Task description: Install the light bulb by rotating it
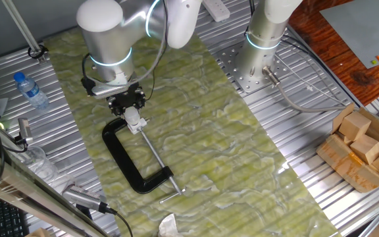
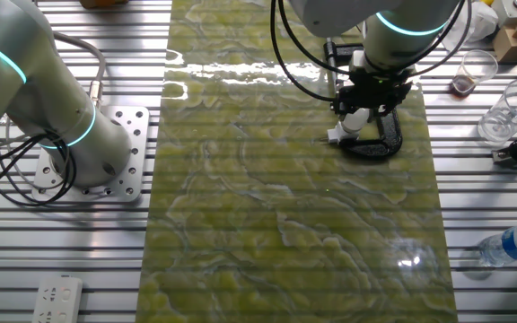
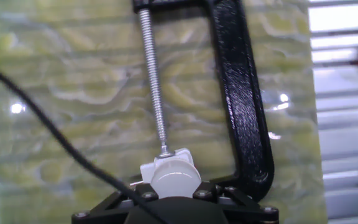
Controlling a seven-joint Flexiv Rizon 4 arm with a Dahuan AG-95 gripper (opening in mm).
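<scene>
The small white light bulb sits at the bottom of the hand view, on a white socket at the tip of the clamp's threaded screw. My gripper is shut on the light bulb, with black fingers tight on both sides. From the fixed views, the gripper points down over the bulb, inside the open end of the black C-clamp lying flat on the green mat.
A second arm's base is bolted beside the mat. A water bottle, a plastic cup and a box of wooden blocks stand on the metal table. A black cable crosses the hand view.
</scene>
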